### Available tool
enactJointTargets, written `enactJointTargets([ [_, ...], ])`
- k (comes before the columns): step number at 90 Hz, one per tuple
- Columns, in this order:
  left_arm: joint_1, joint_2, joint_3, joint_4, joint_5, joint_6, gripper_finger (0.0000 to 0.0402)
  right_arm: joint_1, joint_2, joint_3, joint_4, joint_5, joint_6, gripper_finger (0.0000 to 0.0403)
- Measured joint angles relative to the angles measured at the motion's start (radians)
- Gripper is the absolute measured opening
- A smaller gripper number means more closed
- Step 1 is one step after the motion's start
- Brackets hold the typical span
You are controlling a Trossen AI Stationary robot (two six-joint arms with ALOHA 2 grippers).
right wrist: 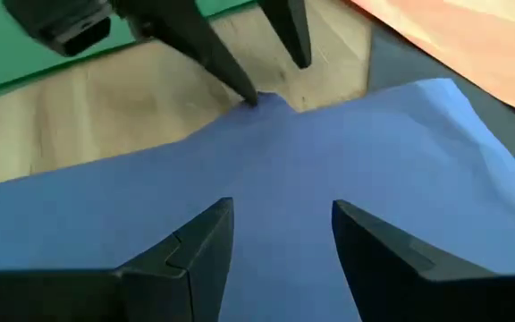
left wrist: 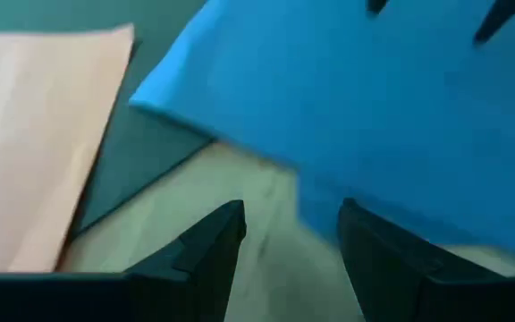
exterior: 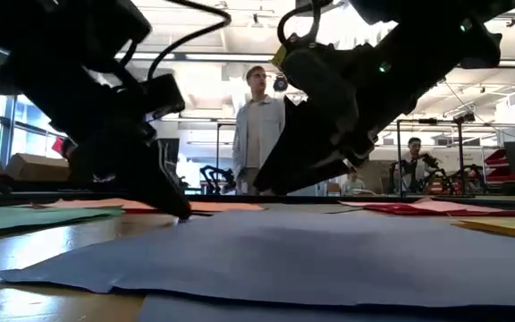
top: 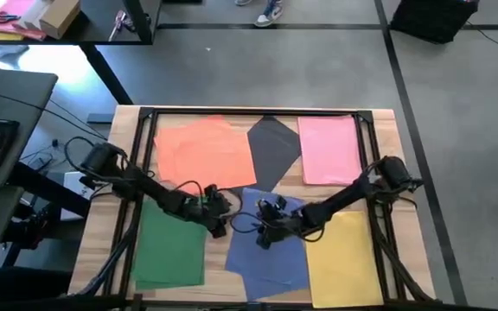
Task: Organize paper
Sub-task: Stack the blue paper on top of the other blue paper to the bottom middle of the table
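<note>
Both hands hovering open over blue paper [top: 266, 250]: left hand [top: 217, 216] at its left edge, right hand [top: 266, 231] above. Thin, limp, slippery; pinching an edge looks best.

From my console, both grippers crowded the table's middle: the left gripper [top: 220, 226] blocked the blue sheet's [top: 271, 255] edge, and the right gripper [top: 264, 239] hung over the sheet. I saw bare wood [top: 223, 246] between the green sheet [top: 171, 246] and blue sheet as free passage.
</note>
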Motion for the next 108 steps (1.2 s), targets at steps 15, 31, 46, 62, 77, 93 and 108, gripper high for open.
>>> enactJointTargets([
  [15,0.000,0.046,0.011,0.005,-0.031,-0.004,0.0169,0.000,0.039,0.014,0.054,-0.020,-0.068,0.0176],
  [31,0.006,0.055,0.009,-0.036,-0.052,0.010,0.0169,-0.002,0.141,0.100,0.046,-0.122,-0.139,0.0176],
  [46,0.021,0.034,0.008,-0.124,-0.076,0.042,0.0169,0.013,0.165,0.177,-0.032,-0.205,-0.242,0.0176],
  [62,0.053,0.017,0.007,-0.150,-0.085,0.097,0.0169,0.028,0.166,0.265,-0.198,-0.269,-0.347,0.0176],
  [77,0.063,0.016,0.005,-0.143,-0.081,0.097,0.0169,0.028,0.168,0.332,-0.220,-0.229,-0.408,0.0176],
  [93,0.054,0.016,0.005,-0.148,-0.075,0.094,0.0169,0.025,0.100,0.346,-0.406,-0.124,-0.411,0.0176],
  [108,0.043,0.016,0.004,-0.141,-0.076,0.096,0.0169,-0.003,-0.029,0.213,-0.669,-0.008,-0.171,0.0176],
])
